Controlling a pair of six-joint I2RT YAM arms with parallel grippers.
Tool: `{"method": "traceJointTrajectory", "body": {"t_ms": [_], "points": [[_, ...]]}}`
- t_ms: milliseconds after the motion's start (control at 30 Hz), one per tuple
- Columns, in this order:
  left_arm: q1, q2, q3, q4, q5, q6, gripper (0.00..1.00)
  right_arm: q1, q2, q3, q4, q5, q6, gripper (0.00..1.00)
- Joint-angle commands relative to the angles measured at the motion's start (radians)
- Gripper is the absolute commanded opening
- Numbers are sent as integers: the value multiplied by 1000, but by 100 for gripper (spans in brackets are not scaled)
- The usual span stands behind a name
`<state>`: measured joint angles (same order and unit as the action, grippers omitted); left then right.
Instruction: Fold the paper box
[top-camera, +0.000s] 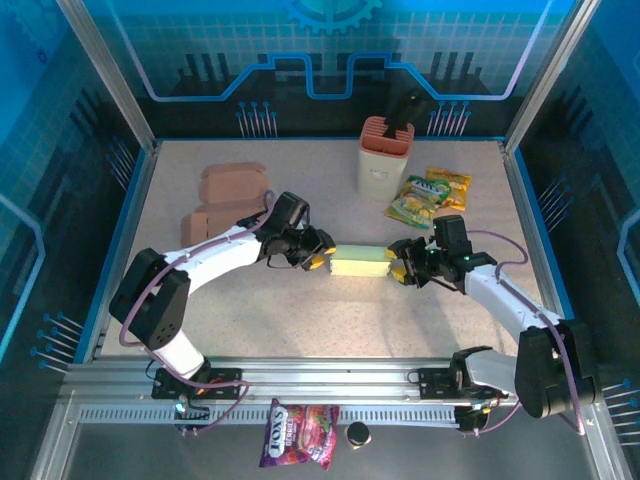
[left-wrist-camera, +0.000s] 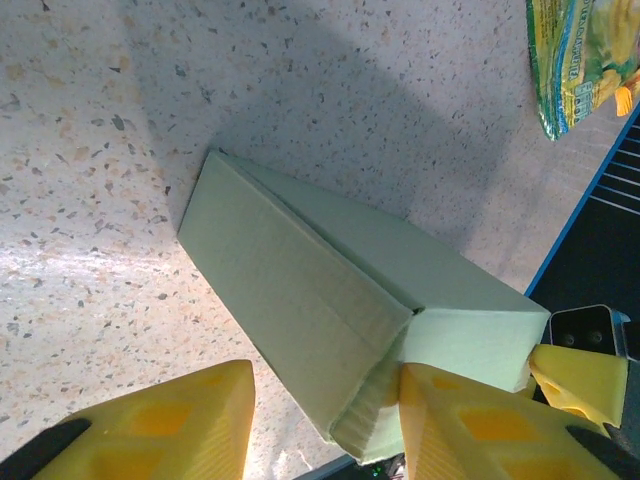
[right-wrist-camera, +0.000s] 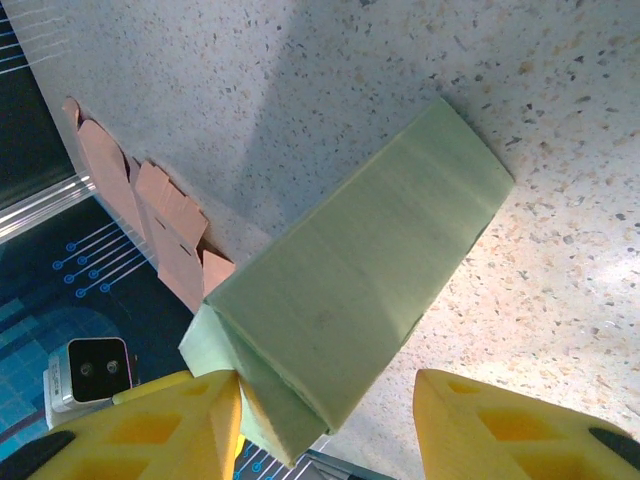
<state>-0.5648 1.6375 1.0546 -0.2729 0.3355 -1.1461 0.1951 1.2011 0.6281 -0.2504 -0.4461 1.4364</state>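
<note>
**Desk** (top-camera: 300, 330): speckled pale top, walled by blue panels. Contents are listed left to right.

1. **Brown cartons** (top-camera: 225, 200): flattened and lying flat at the left rear, right beside the left arm.
2. **Left gripper** (top-camera: 313, 257): set at the left end of the paper box. The yellow jaws are apart and straddle that end. In the left wrist view one jaw touches the box's end corner. The other stands off, with bare desk between it and the box.
3. **Paper box** (top-camera: 360, 262): pale green, long and narrow. It stands upright at the middle of the desk, lengthwise between the two grippers. The left wrist view shows a flap edge running along its top face.
4. **Right gripper** (top-camera: 402, 266): set at the right end of the paper box. The jaws are apart with the box end between them. In the right wrist view one jaw touches a folded end flap, and the other is clear of the box wall.
5. **White tub** (top-camera: 383, 160): pinkish rim, upright at the rear, with a dark object standing in it.
6. **Snack packets** (top-camera: 430, 197): green and yellow, lying just right of the tub and behind the right gripper.

**In front of the arm bases, off the desk**

7. **Purple snack bag** (top-camera: 300, 437): lying flat.
8. **Small black round object** (top-camera: 357, 433): just right of the bag.
</note>
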Motion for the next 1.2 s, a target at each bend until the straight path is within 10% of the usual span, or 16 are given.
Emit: {"method": "traceJointTrajectory", "body": {"t_ms": [0,367,1167], "points": [[6,15,-50,-10,20,18,41,-21,10,4,-53,14,-26,49],[7,19,-74,-6,8,27,37,11,-18,168,-265,74,-186,49],[-9,-21,-116,54,-27,143,31,-8,-16,89,-115,43,57,50]]}}
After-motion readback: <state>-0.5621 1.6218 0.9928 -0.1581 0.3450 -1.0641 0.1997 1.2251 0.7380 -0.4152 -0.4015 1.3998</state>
